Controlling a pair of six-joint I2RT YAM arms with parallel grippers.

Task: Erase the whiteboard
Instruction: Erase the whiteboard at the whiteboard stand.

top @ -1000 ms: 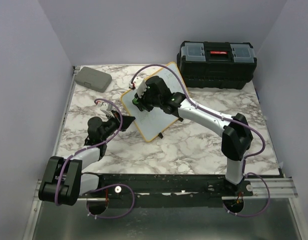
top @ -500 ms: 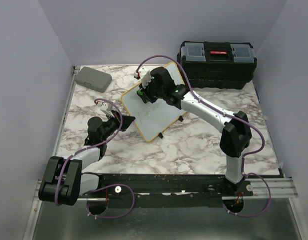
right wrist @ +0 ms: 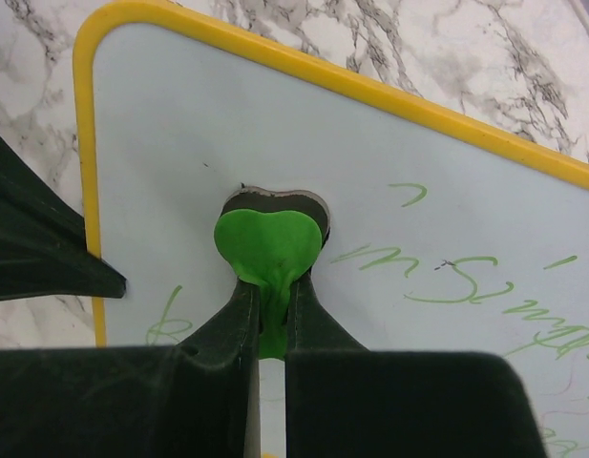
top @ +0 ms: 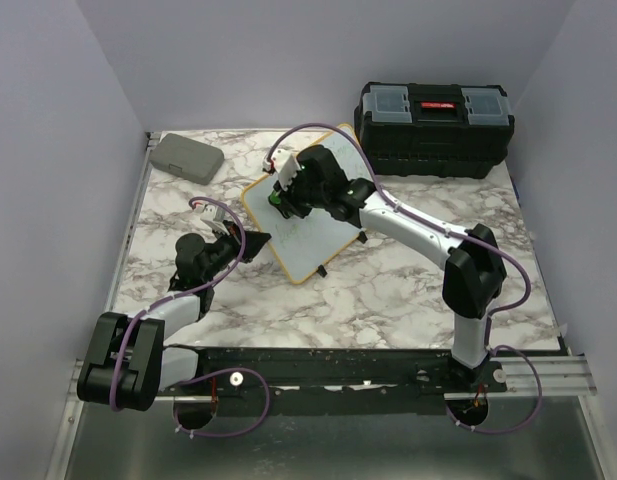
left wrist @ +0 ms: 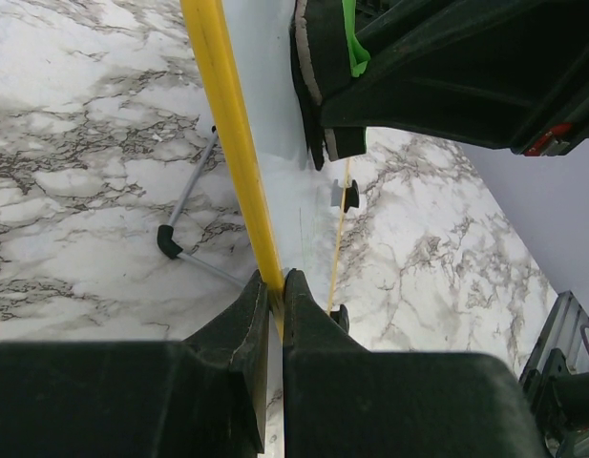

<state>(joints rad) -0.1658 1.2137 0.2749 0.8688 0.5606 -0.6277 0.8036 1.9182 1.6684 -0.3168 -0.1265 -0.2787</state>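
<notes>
The whiteboard [top: 310, 222], white with a yellow frame, stands tilted mid-table. My left gripper [top: 258, 241] is shut on its left edge; in the left wrist view the fingertips pinch the yellow frame [left wrist: 233, 143] at the left gripper [left wrist: 278, 283]. My right gripper [top: 282, 199] is shut on a green heart-shaped eraser [right wrist: 267, 241], pressed flat on the whiteboard [right wrist: 179, 124] near its upper left corner. Green handwriting [right wrist: 447, 277] shows to the eraser's right and a green loop lower left. The eraser's felt pad [left wrist: 311, 86] touches the board face.
A black toolbox [top: 434, 128] sits at the back right. A flat grey case [top: 186, 158] lies at the back left. The board's metal stand leg [left wrist: 184, 202] rests on the marble table [top: 388, 290] behind the board.
My right gripper with the eraser slid up the board towards the far edge, then came back a little to the left. The left arm and the board stayed put.
</notes>
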